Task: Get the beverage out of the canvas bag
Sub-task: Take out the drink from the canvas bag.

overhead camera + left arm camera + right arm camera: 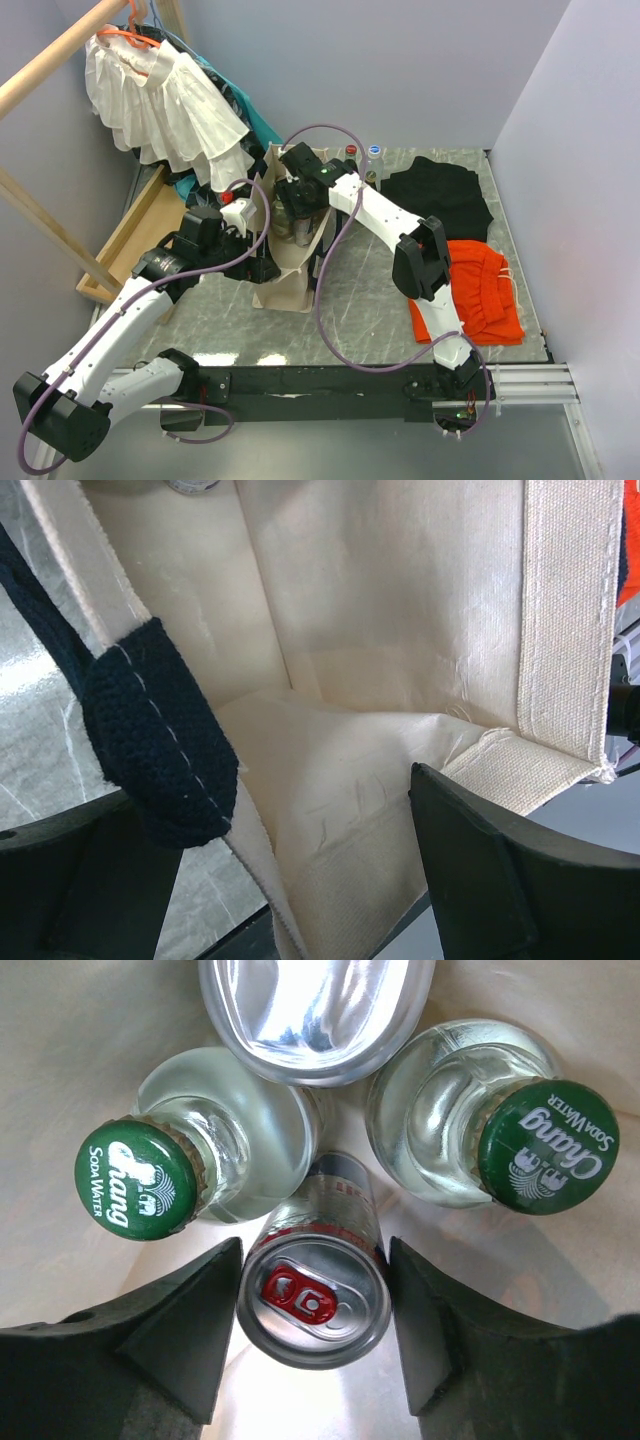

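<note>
Canvas bag point(290, 265): cream tote standing mid-table, my right arm reaching down into its mouth from the right.
Bag's contents: from my right wrist I see a silver can with a red tab point(315, 1300), two clear soda water bottles with green caps, one at left point(135, 1180) and one at right point(548, 1147), and something shiny and silvery at the top point(315, 1010) that I cannot identify.
Right gripper point(315, 1335): inside the bag, jaws parted with one finger on each side of the can, just beside its rim; whether the pads are touching it I cannot tell.
Left gripper point(300, 880): at the bag's rim, fingers straddling the canvas wall near the navy strap patch point(160, 750); looks like it is steadying the bag, but I cannot tell if it is pinched tight.
Step in hand: I judge this as the grasp on the can, not yet the lift.
Next move calls for: closing squarely on the can's sides, then a straight upward pull clear of both bottle necks while the bag is kept from rising with it.
</note>
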`<state>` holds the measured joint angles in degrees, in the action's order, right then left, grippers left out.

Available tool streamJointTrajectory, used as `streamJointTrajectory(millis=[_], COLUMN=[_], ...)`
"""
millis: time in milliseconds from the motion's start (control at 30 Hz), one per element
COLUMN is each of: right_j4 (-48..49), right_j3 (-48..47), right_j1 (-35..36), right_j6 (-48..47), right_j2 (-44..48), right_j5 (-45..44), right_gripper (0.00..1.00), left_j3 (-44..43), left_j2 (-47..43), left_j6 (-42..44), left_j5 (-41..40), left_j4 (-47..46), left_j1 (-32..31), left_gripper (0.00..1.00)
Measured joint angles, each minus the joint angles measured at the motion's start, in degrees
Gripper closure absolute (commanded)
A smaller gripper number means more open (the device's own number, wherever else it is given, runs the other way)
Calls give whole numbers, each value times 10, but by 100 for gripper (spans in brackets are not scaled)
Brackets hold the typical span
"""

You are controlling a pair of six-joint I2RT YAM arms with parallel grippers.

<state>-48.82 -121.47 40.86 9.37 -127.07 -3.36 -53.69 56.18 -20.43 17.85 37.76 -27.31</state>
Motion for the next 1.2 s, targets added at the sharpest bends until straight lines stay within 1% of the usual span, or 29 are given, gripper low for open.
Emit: streamJointTrajectory(millis=[500,567,600,733,767,867,900,967,1000,1200], right_j4=[-13,-16,-18,-19,-19,-19,-19,-19,-19,-24], right_j3=[-13,-15,-15,-15,-15,-15,-15,-15,-15,-17], right_j1=[0,0,0,0,0,0,0,0,0,0], right_j6=[0,0,0,-1,-1,-1,-1,-1,-2,-3], right_j2=[-6,-7,-7,-7,-7,-7,-7,-7,-7,-7], right_j5=[0,0,0,0,0,0,0,1,2,4], right_gripper=[38,41,45,65,67,78,87,99,100,100], left_j3=[0,0,0,0,0,0,0,0,0,0], left_j2=[0,0,0,-1,-1,-1,-1,-1,-1,-1], left_j6=[0,0,0,0,0,0,0,0,0,0], left_j5=[-2,-2,-2,-2,-2,-2,-3,-2,-3,-3], left_j4=[1,1,1,1,1,1,1,1,1,2], left_j1=[0,0,0,0,0,0,0,0,0,0], left_gripper=[8,8,8,8,8,8,7,8,7,8])
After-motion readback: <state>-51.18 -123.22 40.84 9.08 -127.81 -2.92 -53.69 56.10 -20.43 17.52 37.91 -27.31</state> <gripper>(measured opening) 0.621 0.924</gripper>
